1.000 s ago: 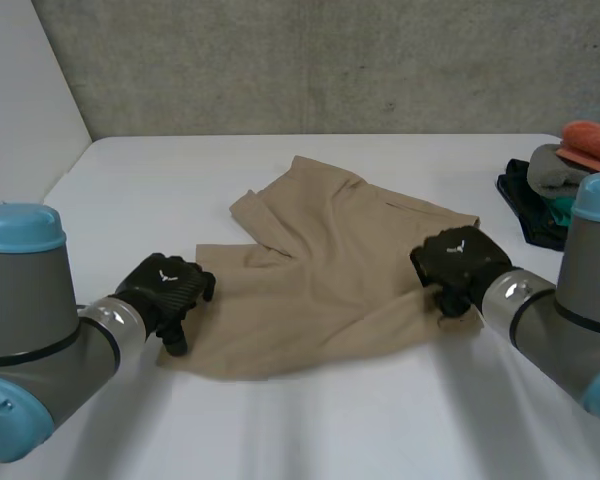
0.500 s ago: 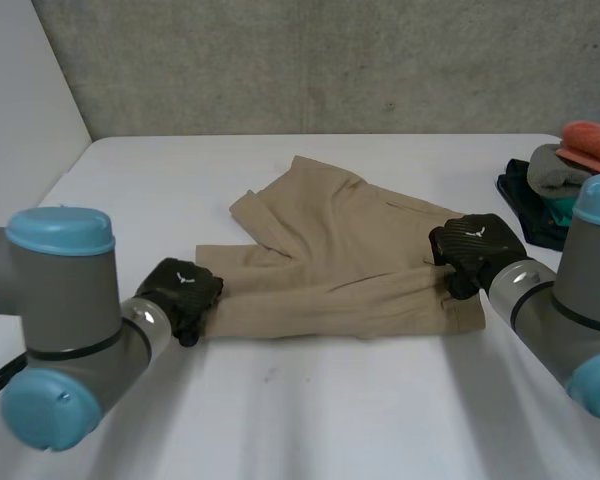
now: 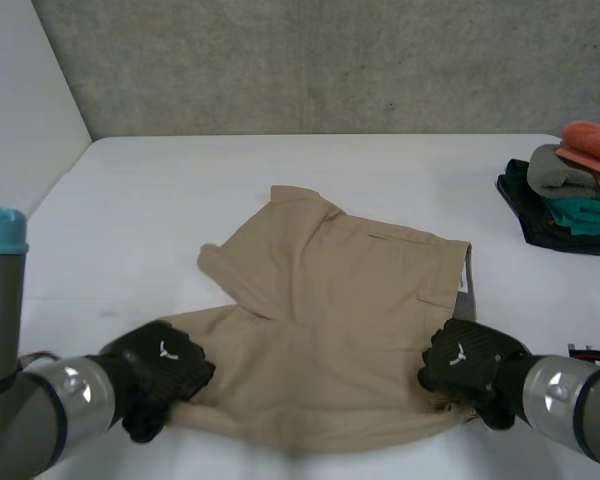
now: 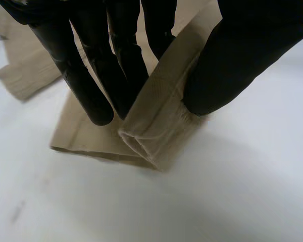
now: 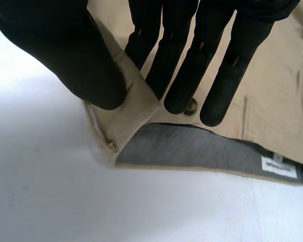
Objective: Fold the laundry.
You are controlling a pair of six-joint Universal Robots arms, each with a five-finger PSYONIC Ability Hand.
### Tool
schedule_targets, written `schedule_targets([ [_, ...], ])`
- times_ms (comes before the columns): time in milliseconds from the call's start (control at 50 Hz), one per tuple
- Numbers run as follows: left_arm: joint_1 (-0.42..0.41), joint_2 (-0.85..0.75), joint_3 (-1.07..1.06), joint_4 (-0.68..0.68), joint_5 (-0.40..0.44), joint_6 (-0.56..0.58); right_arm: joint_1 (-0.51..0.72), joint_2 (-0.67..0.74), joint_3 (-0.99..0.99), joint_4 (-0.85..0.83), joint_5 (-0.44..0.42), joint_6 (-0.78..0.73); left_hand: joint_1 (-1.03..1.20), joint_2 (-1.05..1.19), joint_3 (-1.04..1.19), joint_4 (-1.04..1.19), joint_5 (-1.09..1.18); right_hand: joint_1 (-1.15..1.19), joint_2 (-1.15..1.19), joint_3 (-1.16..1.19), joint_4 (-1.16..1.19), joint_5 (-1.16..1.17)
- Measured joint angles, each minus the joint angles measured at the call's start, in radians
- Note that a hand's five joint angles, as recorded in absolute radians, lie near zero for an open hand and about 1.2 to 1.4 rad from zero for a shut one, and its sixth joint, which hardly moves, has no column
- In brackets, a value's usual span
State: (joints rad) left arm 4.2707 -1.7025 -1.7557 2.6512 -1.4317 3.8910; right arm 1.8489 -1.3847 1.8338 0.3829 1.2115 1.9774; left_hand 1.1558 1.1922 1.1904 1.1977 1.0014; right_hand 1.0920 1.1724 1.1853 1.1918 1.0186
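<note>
A pair of tan shorts (image 3: pixel 330 310) lies spread on the white table (image 3: pixel 180 190), waistband toward the right. My left hand (image 3: pixel 160 375) is at the near left leg hem. In the left wrist view my left hand (image 4: pixel 91 75) pinches a doubled fold of that hem (image 4: pixel 156 131) between thumb and fingers. My right hand (image 3: pixel 470 365) is at the near end of the waistband. In the right wrist view my right hand (image 5: pixel 65 55) pinches the waistband (image 5: pixel 136 108) beside a button (image 5: pixel 192 106), and the grey lining (image 5: pixel 192 146) shows.
A stack of folded clothes (image 3: pixel 570 185), orange on top, stands at the far right of the table. The table's left edge (image 3: pixel 60 180) runs beside a white wall. Bare table lies behind the shorts.
My left hand has shut on the leg hem. Both hands have drawn the shorts toward the near edge, and the cloth now lies flatter and wider.
</note>
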Motion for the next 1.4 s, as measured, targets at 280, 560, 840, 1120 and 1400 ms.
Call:
schedule_targets([
  [280, 0.003, -0.382, 0.593, 0.351, -0.121, -0.116, 0.101, 0.254, -0.416, -0.361, 0.238, 0.356, 0.0, 0.002, 0.0, 0.001, 0.0, 0.018, 0.0, 0.0, 0.0, 0.004],
  [560, 0.051, -0.395, 1.215, 0.744, -0.227, -0.391, 0.142, 0.261, -0.888, -0.937, 0.442, 0.702, 0.0, 0.003, 0.0, 0.004, 0.0, 0.018, 0.002, 0.004, 0.004, 0.004],
  [840, 0.076, -0.362, 0.987, 0.651, -0.177, -0.462, 0.205, 0.322, -0.813, -0.979, 0.351, 0.683, 0.0, 0.006, 0.002, 0.004, 0.0, 0.028, 0.004, 0.004, 0.004, 0.009],
  [1120, 0.083, -0.404, 0.458, 0.689, -0.125, -0.374, 0.202, 0.447, -0.51, -0.841, 0.304, 0.659, 0.0, 0.006, 0.002, 0.004, 0.0, 0.028, 0.004, 0.004, 0.004, 0.009],
  [1400, 0.079, -0.06, 0.042, 0.344, -0.048, -0.173, 0.168, 0.156, -0.221, -0.368, 0.253, 0.511, 0.0, 0.006, 0.003, 0.004, 0.0, 0.028, 0.004, 0.004, 0.004, 0.009],
])
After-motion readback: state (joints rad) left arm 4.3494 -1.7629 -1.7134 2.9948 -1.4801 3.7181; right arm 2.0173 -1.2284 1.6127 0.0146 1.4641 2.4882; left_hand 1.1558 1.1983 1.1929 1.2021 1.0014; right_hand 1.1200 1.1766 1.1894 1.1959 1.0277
